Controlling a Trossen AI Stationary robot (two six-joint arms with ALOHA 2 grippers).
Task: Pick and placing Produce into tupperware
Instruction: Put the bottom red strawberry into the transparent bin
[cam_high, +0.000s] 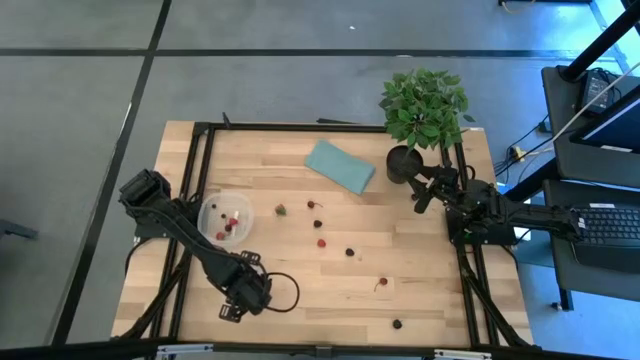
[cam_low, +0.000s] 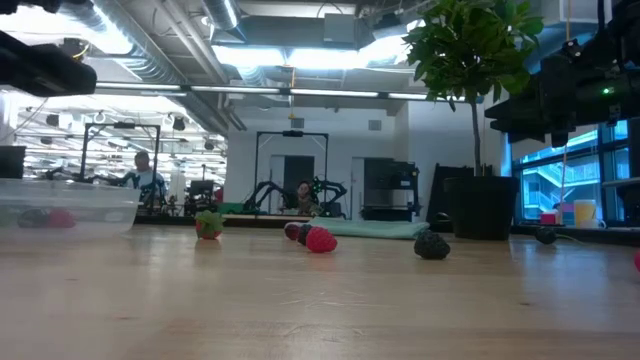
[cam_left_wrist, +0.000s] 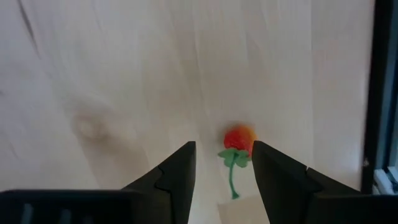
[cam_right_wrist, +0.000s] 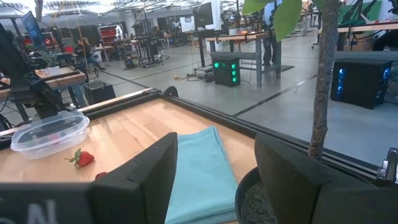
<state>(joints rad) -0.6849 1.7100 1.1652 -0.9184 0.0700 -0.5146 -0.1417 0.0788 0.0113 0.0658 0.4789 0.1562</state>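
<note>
A: Left pincer (cam_left_wrist: 222, 163), fingers apart, hovers above a red berry (cam_left_wrist: 239, 139) on the surface (cam_high: 300, 290); tub (cam_high: 226, 217) sits well away.

B: Descending off-centre could flick the berry aside. Right pincer (cam_right_wrist: 214, 171), also apart, idles by the plant (cam_high: 424, 105).

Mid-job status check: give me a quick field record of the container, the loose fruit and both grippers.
tupperware: on the table's left side, a few red and dark fruits inside
loose produce: eight fruits scattered across the table's middle and right
left gripper: open, empty, lined up on a red stemmed fruit lying ahead of its fingers
right gripper: open, empty, waiting by the plant pot, facing the teal cloth
</note>
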